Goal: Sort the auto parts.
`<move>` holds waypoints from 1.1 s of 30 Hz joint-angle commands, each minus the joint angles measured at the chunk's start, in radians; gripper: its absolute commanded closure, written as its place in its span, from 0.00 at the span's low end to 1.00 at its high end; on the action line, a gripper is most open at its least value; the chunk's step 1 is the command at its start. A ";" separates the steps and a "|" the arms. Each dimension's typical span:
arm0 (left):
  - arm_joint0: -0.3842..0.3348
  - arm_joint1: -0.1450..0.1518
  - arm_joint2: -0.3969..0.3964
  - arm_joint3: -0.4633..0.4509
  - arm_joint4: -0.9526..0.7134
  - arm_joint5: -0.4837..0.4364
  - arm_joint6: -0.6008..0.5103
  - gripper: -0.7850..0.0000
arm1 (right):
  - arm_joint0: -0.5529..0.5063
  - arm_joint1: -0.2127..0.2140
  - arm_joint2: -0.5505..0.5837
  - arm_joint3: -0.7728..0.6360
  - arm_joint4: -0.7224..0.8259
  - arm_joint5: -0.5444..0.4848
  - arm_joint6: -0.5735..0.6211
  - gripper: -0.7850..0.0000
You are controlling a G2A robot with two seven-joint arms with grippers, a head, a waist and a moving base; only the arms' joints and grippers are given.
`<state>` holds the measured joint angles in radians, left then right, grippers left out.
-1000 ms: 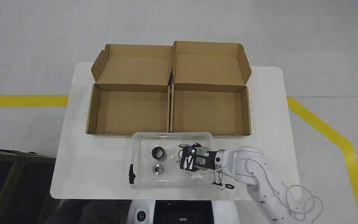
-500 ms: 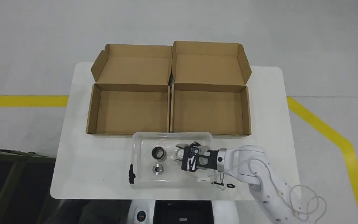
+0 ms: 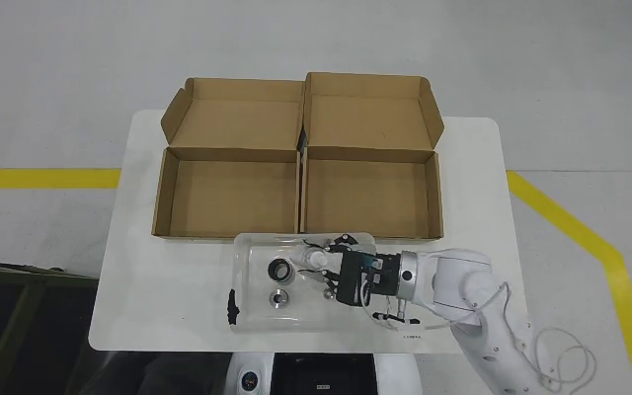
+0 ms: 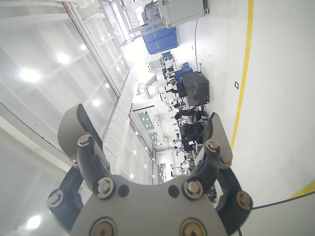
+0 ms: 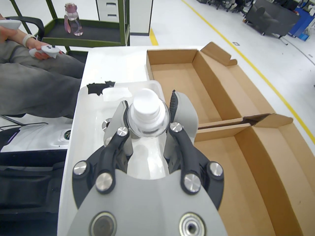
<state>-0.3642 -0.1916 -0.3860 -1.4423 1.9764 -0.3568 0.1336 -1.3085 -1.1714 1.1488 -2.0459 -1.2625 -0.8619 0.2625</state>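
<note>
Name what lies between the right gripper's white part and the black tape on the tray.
A metal ring and a smaller round metal part in the tray, per the top view.

I can read no text, number or sign anywhere: the white mark on the blue cabinet (image 4: 160,39) far in the hall is too small to make out, and the two cardboard boxes (image 3: 229,197) look plain brown.

White right arm (image 3: 474,291), grey hand (image 5: 149,110), black linkages, silver screws, ribbed dark pads (image 5: 173,100), likely rubber
</note>
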 commanded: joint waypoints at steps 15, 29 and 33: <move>0.000 0.000 0.000 0.000 0.000 0.000 0.000 0.00 | 0.048 -0.002 0.006 0.013 0.009 0.085 -0.149 1.00; 0.000 0.000 0.000 0.000 0.000 0.000 0.000 0.00 | 0.087 -0.007 -0.017 0.090 0.019 0.126 -0.241 1.00; 0.000 0.000 0.000 0.000 0.000 0.000 0.000 0.00 | 0.114 -0.011 -0.028 0.127 0.015 0.142 -0.255 1.00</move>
<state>-0.3642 -0.1917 -0.3860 -1.4423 1.9764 -0.3568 0.1336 -1.2007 -1.1815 1.1221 -1.9280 -1.2457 -0.7243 0.0085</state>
